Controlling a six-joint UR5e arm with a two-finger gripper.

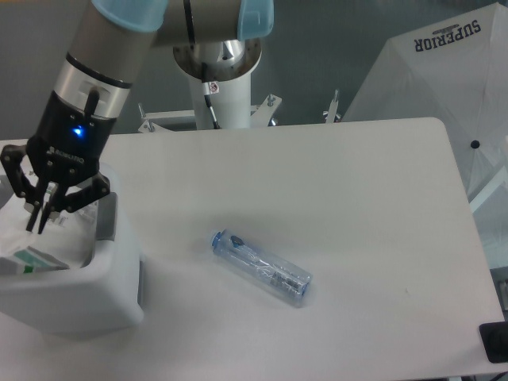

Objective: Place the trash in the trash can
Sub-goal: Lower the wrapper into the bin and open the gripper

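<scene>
**Hanging over the bin, gripper fingers nearly together**

Stretching across most of the view, the white table point(333, 198) was the largest thing in sight. Its far edge ran just in front of the arm's mounting post point(222, 79), and its right edge curved down past a white umbrella-like canopy point(444, 71) that stood off the table to the right. Broad bare surface lay to the right of the bottle and between the bottle and the far edge.

Next in size, the trash can point(71, 294) sat at the table's left side, cut off by the left border of the view, its grey side panel point(107, 216) facing right. Across most of its opening hung the wrapper point(28, 258), with a green-marked edge showing.

The arm point(103, 71) reached down from the top of the view to the gripper point(45, 218), which hung over the can's opening near its back rim. Its fingers point(52, 209) pointed down and stood close together, and the wrapper was held between them and hung from them.

The bottle point(260, 267) lay on its side near the middle of the table, well apart from the can, its blue cap point(218, 239) toward the can.
</scene>
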